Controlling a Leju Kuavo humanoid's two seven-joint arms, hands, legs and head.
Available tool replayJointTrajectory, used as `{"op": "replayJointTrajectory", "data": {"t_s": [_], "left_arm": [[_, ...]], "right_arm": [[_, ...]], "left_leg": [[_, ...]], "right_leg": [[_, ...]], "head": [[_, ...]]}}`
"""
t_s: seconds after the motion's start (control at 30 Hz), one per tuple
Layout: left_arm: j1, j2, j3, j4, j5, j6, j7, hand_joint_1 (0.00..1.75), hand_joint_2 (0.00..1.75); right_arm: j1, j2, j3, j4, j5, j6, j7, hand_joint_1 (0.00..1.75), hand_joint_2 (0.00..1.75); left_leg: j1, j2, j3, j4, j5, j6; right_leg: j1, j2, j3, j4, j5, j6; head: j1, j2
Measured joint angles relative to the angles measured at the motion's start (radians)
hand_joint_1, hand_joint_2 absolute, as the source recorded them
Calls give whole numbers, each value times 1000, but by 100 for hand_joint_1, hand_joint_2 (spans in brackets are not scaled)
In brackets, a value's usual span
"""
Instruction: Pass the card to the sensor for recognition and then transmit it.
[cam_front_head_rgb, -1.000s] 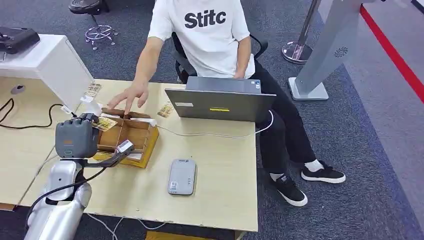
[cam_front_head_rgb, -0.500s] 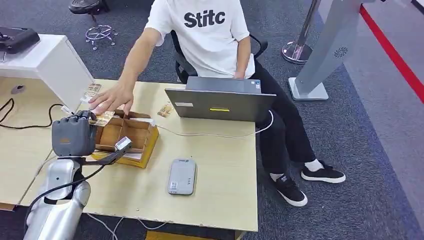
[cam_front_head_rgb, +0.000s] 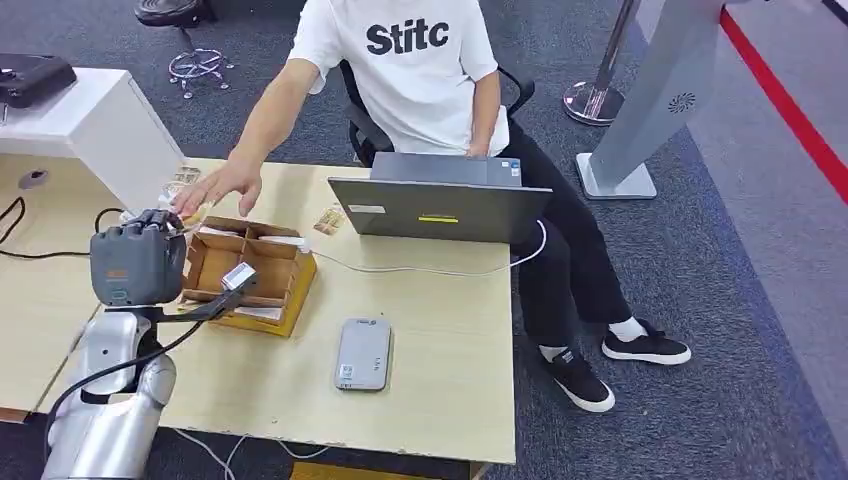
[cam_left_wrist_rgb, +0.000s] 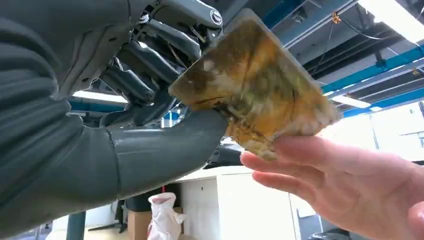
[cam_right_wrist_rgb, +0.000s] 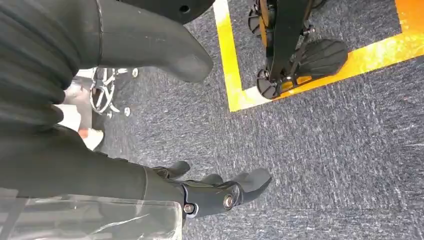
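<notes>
Pinching a glossy, mottled yellow-brown card (cam_left_wrist_rgb: 255, 95), the grey left robot hand (cam_left_wrist_rgb: 150, 115) holds it raised. A person's hand (cam_left_wrist_rgb: 345, 185) touches the card's edge.

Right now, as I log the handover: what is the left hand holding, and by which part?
The left hand pinches the card by one end; a person's hand touches its other edge.

grey carpet (cam_front_head_rgb: 700, 250), wooden table (cam_front_head_rgb: 450, 340)

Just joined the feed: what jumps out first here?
The left hand pinches a yellow-brown card, raised above the cardboard box at the table's left, and a person's hand touches the card's edge. Nearer the table's front edge lies the grey sensor.
</notes>
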Motion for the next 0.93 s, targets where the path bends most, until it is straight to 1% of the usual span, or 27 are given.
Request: {"op": "replayJointTrajectory", "data": {"t_s": [0.07, 0.13, 0.17, 0.23, 0.27, 0.3, 0.37, 0.4, 0.43, 0.47, 0.5, 0.57, 0.6, 0.63, 0.67, 0.7, 0.73, 0.77, 0.8, 0.83, 0.87, 0.9, 0.93], "left_arm": [[10, -2, 2, -8, 69, 4, -29, 0, 175], [52, -25, 9, -62, 299, 7, -120, 0, 175], [80, -44, 14, -97, 453, 7, -182, 0, 175], [142, -79, 24, -162, 655, 11, -286, 0, 175], [187, -109, 33, -223, 796, 34, -378, 0, 175], [230, -127, 42, -270, 880, 56, -442, 0, 175], [323, -177, 73, -371, 1061, 92, -578, 0, 175], [374, -211, 100, -417, 1158, 93, -648, 0, 175], [414, -237, 130, -453, 1237, 87, -699, 0, 175], [457, -274, 185, -496, 1356, 53, -746, 0, 175], [487, -317, 246, -528, 1453, 17, -760, 0, 175], [532, -374, 395, -563, 1623, -11, -769, 0, 175], [549, -395, 462, -559, 1707, -13, -770, 0, 175], [558, -405, 493, -553, 1750, -14, -770, 0, 175], [562, -424, 544, -517, 1808, -19, -770, 0, 175], [554, -437, 589, -455, 1851, -48, -762, 0, 175], [542, -444, 631, -382, 1862, -100, -731, 0, 175], [528, -447, 677, -293, 1831, -183, -673, 0, 175], [509, -446, 720, -191, 1762, -283, -604, 0, 175], [486, -433, 762, -76, 1678, -373, -547, 0, 175], [458, -416, 812, 66, 1596, -461, -492, 0, 175], [433, -398, 856, 179, 1538, -510, -472, 0, 175], [414, -385, 896, 284, 1497, -533, -462, 9, 175]], "right_arm": [[0, 1, -2, 0, -1, 2, 0, 0, 175], [0, 2, -11, 0, -2, 1, -2, 0, 175], [1, 2, -16, 0, -5, -2, -2, 0, 175], [3, 3, -25, 0, -11, -6, -6, 0, 175], [3, 5, -35, 0, -19, -14, -14, 0, 175], [5, 6, -44, 0, -24, -19, -21, 0, 175], [9, 8, -61, 0, -36, -29, -30, 0, 175], [10, 10, -71, 0, -40, -35, -35, 0, 175], [12, 11, -78, 0, -42, -40, -37, 0, 175], [16, 11, -89, 0, -47, -47, -37, 0, 175], [18, 13, -98, 0, -49, -53, -37, 0, 175], [19, 16, -115, 0, -49, -63, -35, 0, 175], [20, 16, -122, 0, -48, -69, -32, 0, 175], [21, 17, -126, 0, -47, -72, -32, 0, 175], [23, 19, -133, 0, -45, -75, -32, 0, 175], [22, 19, -141, 0, -37, -76, -32, 0, 175], [22, 22, -145, 0, -30, -77, -32, 0, 175], [22, 24, -146, 0, -26, -78, -30, 0, 175], [21, 26, -148, 0, -15, -79, -27, 0, 175], [21, 27, -148, 0, -3, -80, -24, 0, 175], [21, 28, -148, 0, 17, -81, -19, 0, 175], [21, 30, -148, 0, 32, -81, -16, 0, 175], [22, 30, -148, 0, 45, -82, -13, 0, 175]], "left_leg": [[0, 0, 0, 0, 0, 0], [0, 0, 0, 0, 0, 0], [0, 0, 0, 0, 0, 0], [0, 0, -1, 0, -1, 1], [0, 1, -1, 0, -2, 2], [-1, 2, -1, 0, -2, 2], [-1, 2, -1, 0, -3, 2], [-1, 2, -1, 0, -4, 1], [-1, 2, 0, 0, -5, 2], [-1, 1, 0, 0, -5, 2], [-1, 0, -1, 0, -5, 2], [-1, 0, 1, -1, -5, 2], [-1, 0, 2, -1, -5, 1], [-1, -1, 2, -1, -5, 1], [-1, -3, 2, -1, -5, 1], [-1, -5, 2, -1, -5, 1], [-1, -5, 3, -1, -5, 1], [-1, -5, 4, -1, -5, 1], [-1, -5, 4, -1, -5, 1], [-1, -5, 4, -2, -5, 1], [-1, -4, 4, -2, -5, 1], [0, -3, 4, -2, -5, 0], [-1, -2, 5, -2, -5, 0]], "right_leg": [[0, 0, 0, 0, 0, 0], [0, 0, 0, 0, 0, 0], [0, 0, 0, 0, 0, 0], [0, 0, 0, 0, -1, 1], [0, 1, 0, -1, -1, 1], [-1, 2, 0, -1, -1, 1], [-1, 2, 0, -1, -2, 1], [-1, 2, 0, -1, -2, 1], [-1, 2, 0, -1, -3, 1], [-1, 0, 0, -1, -4, 1], [-1, -1, 1, -1, -4, 1], [-1, -1, 1, -1, -5, 1], [-1, -1, 1, -1, -6, 1], [-1, -1, 1, -1, -6, 1], [0, -3, 1, -1, -7, 2], [-1, -5, 2, -1, -7, 1], [0, -5, 3, -1, -8, 0], [0, -5, 3, -1, -8, 0], [0, -5, 4, -1, -8, 0], [0, -5, 4, -1, -8, 0], [0, -5, 6, 0, -8, 0], [0, -4, 6, 0, -7, 0], [0, -3, 6, 0, -7, -1]], "head": [[0, 0], [0, 0], [0, 0], [1, 0], [1, 0], [1, 0], [1, 0], [1, 0], [0, 0], [0, 0], [1, 0], [1, 0], [1, 0], [0, 0], [0, 0], [-1, 0], [-1, 0], [0, 0], [0, 0], [0, 0], [0, 0], [0, 0], [0, 0]]}}
